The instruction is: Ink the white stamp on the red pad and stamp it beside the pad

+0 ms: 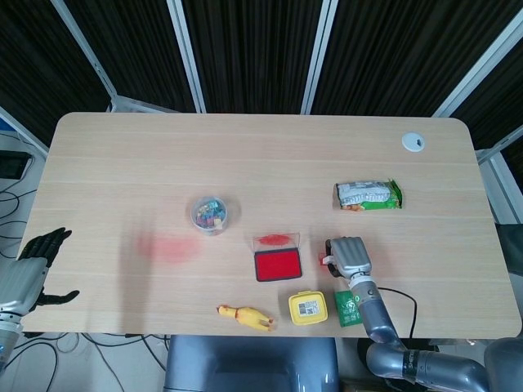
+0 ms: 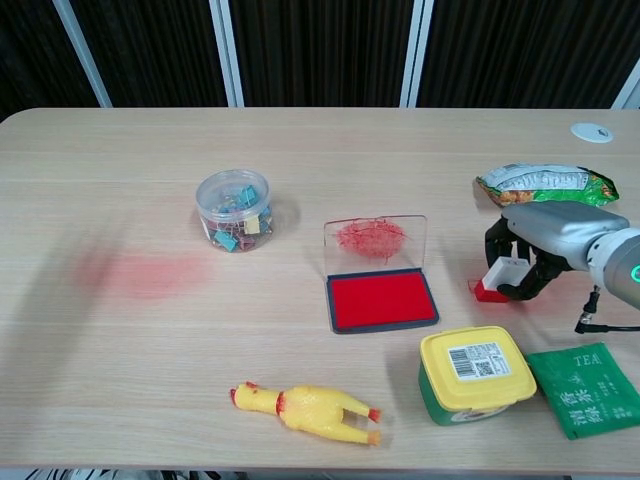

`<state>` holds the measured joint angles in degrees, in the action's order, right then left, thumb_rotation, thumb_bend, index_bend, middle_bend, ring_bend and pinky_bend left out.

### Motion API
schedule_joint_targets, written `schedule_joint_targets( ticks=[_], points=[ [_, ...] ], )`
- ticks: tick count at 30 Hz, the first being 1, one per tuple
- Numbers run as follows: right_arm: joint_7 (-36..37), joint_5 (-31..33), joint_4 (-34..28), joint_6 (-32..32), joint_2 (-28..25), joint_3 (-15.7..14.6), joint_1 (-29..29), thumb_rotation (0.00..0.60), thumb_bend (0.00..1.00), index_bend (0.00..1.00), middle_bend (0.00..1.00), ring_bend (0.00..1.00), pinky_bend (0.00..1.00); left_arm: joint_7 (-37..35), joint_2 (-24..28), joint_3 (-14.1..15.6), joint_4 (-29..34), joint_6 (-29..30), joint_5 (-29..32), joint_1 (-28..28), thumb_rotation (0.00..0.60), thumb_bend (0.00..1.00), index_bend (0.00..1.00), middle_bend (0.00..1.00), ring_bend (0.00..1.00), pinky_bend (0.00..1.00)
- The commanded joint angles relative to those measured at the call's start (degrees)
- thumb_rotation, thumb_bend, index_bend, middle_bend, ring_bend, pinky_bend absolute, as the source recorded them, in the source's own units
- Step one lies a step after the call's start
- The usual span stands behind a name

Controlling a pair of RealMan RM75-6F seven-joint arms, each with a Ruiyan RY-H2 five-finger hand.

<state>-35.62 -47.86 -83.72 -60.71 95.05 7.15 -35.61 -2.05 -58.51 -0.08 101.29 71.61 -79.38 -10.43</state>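
My right hand is curling around the white stamp just right of the red pad, a grip the chest view is showing, while the head view is showing the stamp's end poking out by my fingers.

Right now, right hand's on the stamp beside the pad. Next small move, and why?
Probably keep the stamp down on the table. The right hand holds it low on the table, right of the red pad, whose lid stands open. Keeping it down should let it print beside the pad.
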Motion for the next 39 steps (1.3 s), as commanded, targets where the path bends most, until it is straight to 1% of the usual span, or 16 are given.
schedule_joint_targets(
  ticks=[1,10,19,31,39],
  points=[
    [-0.2,0.0,0.0,-0.1,0.0,0.0,0.0,0.6,0.46,0.68,0.49,0.45,0.52,0.3,-0.1,0.0,-0.2,0.2,-0.1,0.0,0.6,0.0,0.0,0.0,0.0,0.0],
    [-1.0,0.3,0.0,-0.4,0.3,-0.2,-0.1,0.6,0.46,0.66,0.48,0.44,0.52,0.5,-0.2,-0.1,-0.3,0.4,-0.2,0.1,0.6,0.0,0.0,0.0,0.0,0.0],
    [-1.4,0.9,0.0,-0.8,0.4,-0.1,0.0,0.6,0.41,0.6,0.43,0.41,0.5,0.5,-0.2,-0.1,-0.3,0.5,-0.2,0.1,0.6,0.0,0.0,0.0,0.0,0.0],
    [-2.3,1.8,-0.5,-0.9,0.3,0.0,-0.1,0.6,0.39,0.58,0.41,0.39,0.45,0.5,-0.2,-0.1,-0.3,0.5,-0.3,0.1,0.6,0.0,0.0,0.0,0.0,0.0],
    [-2.9,2.6,-0.7,-0.8,0.3,0.0,-0.3,0.6,0.36,0.52,0.36,0.34,0.4,0.6,-0.2,-0.1,-0.2,0.4,-0.2,0.1,0.6,0.0,0.0,0.0,0.0,0.0]
  ],
)
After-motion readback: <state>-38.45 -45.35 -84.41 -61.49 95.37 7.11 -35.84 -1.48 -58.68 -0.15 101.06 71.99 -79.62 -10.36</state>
